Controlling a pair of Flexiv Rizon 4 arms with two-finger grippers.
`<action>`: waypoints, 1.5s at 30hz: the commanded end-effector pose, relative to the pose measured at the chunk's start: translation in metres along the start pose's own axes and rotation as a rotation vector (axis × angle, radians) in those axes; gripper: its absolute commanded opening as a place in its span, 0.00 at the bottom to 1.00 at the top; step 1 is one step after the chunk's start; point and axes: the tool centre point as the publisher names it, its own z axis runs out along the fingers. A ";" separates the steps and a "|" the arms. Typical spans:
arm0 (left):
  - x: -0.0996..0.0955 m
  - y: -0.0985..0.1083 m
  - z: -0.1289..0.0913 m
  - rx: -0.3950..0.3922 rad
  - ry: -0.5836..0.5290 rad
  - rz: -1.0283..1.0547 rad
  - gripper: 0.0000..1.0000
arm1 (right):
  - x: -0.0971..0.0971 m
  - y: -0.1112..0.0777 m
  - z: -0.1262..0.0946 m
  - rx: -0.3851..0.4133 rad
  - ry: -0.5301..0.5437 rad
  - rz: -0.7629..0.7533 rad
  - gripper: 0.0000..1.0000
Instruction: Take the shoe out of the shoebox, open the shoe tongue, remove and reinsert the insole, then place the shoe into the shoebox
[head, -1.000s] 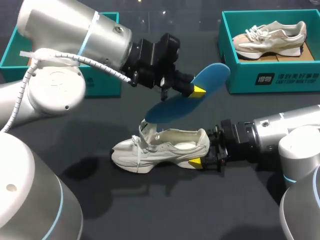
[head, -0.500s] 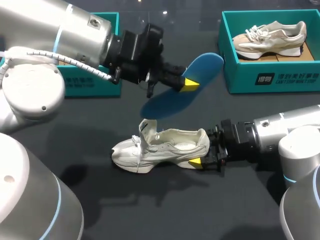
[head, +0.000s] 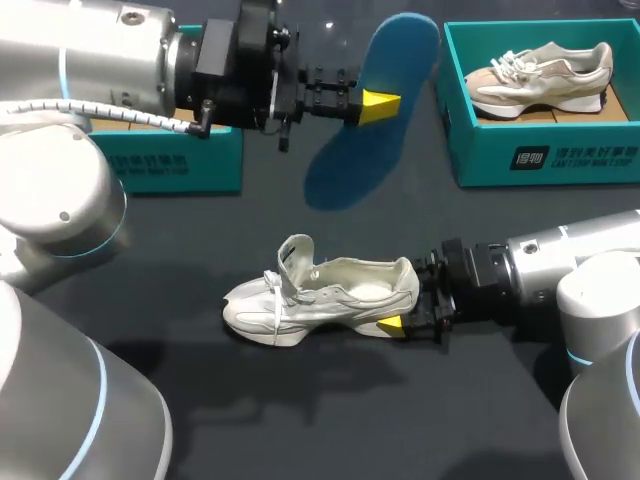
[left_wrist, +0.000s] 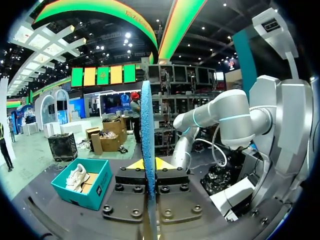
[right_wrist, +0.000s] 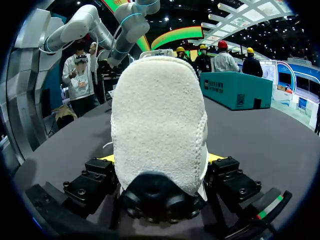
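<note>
**A:** Where's the insole?

**B:** The left gripper pinches it, high above the table, up and behind the shoe.

**A:** And the shoe?

**B:** It's standing on its sole with the opening upward. The right gripper seems to be clamping the heel from both sides. The insole's long axis slants, and its lower end is nearest the opening.

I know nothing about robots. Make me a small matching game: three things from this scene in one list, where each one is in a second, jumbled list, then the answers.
Things:
1. blue foam insole
2. white lace-up sneaker
3. beige sneaker

Places:
A. inside the teal cardboard shoebox
B. on the dark table, heel gripped by the right gripper
C. held in the air by the left gripper

Pairs: 1-C, 2-B, 3-A
</note>
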 end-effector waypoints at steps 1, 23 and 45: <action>0.007 0.007 -0.009 0.025 -0.005 0.002 0.00 | 0.000 -0.002 0.004 0.005 0.000 0.001 0.00; 0.029 0.010 -0.036 0.106 -0.091 -0.408 0.00 | 0.000 -0.002 0.004 0.005 0.000 0.001 0.00; 0.062 0.031 -0.043 0.121 -0.059 -0.548 0.00 | 0.000 -0.002 0.004 0.005 0.000 0.001 0.00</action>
